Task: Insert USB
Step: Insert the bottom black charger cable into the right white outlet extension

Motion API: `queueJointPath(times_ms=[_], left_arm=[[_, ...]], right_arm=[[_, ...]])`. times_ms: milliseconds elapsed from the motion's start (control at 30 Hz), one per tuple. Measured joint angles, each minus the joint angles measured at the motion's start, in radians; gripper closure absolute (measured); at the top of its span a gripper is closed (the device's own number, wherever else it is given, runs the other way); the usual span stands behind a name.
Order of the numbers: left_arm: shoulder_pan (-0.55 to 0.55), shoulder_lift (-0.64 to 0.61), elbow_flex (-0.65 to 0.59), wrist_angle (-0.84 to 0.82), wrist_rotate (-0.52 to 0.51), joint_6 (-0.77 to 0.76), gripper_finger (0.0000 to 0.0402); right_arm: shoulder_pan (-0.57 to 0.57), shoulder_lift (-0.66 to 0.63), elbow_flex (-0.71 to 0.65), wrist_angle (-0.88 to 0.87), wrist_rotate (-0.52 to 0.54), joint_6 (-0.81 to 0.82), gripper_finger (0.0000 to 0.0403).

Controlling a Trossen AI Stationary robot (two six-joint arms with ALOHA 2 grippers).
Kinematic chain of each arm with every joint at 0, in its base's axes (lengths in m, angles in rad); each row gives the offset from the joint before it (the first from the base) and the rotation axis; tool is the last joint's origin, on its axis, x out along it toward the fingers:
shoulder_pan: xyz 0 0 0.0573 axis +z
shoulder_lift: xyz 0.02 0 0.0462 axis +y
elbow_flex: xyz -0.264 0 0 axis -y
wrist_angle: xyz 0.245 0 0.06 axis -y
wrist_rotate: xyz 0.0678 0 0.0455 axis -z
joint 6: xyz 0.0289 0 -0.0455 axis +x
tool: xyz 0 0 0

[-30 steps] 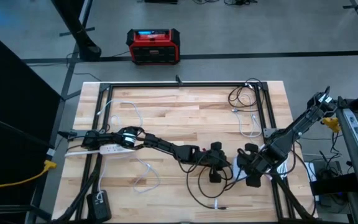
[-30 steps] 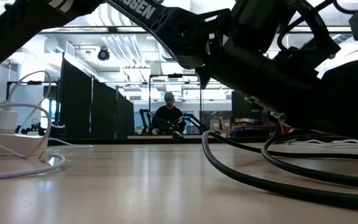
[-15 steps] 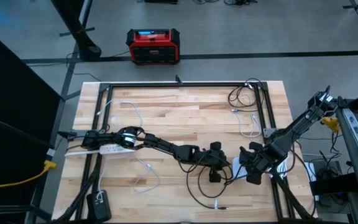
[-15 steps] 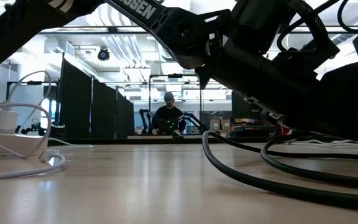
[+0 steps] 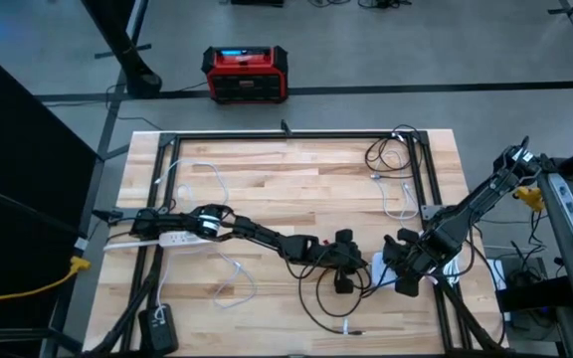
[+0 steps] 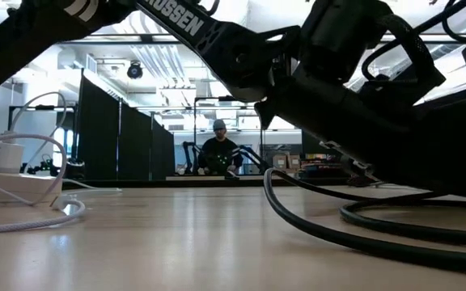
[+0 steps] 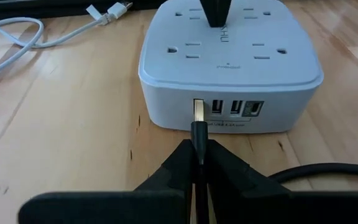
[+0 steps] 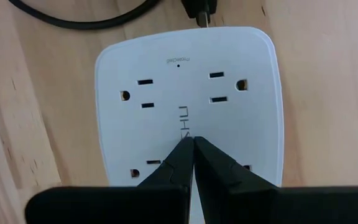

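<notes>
USB plug (image 7: 198,121) | left fingers (image 7: 180,163) pinch it at power strip (image 7: 229,59) port | right fingers (image 8: 178,163) closed atop strip

A: What's lying on the bench (image 5: 296,189)?

B: A white cable (image 5: 398,199) is curling at the far right, and a black cable (image 5: 321,298) is looping along the near edge.

A: And the arms?

B: The left gripper (image 5: 344,261) and the right gripper (image 5: 398,261) are facing each other near the middle right, with a white power strip (image 5: 380,263) showing between them.

A: Anything beyond?

B: A red box (image 5: 246,74) is sitting on the floor, far side.
</notes>
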State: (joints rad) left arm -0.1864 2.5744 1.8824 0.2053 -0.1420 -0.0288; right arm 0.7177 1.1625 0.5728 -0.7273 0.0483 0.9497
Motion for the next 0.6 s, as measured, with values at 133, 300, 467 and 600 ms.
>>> queueJointPath(times_ms=[133, 300, 467, 600], left_arm=[[0.0, 0.0, 0.001, 0.007, -0.002, 0.017, 0.038], [0.005, 0.0, 0.019, -0.007, 0.02, 0.02, 0.038], [0.01, 0.0, 0.05, -0.058, 0.039, 0.033, 0.038], [0.015, 0.0, 0.091, -0.131, 0.062, 0.052, 0.038]], right_arm=[[0.0, 0.002, -0.001, 0.01, -0.001, -0.006, 0.0403], [-0.001, 0.002, -0.002, 0.023, -0.004, -0.02, 0.0403], [-0.002, 0.003, -0.003, 0.039, -0.004, -0.031, 0.0403], [-0.002, 0.003, -0.003, 0.046, 0.004, -0.035, 0.0403]])
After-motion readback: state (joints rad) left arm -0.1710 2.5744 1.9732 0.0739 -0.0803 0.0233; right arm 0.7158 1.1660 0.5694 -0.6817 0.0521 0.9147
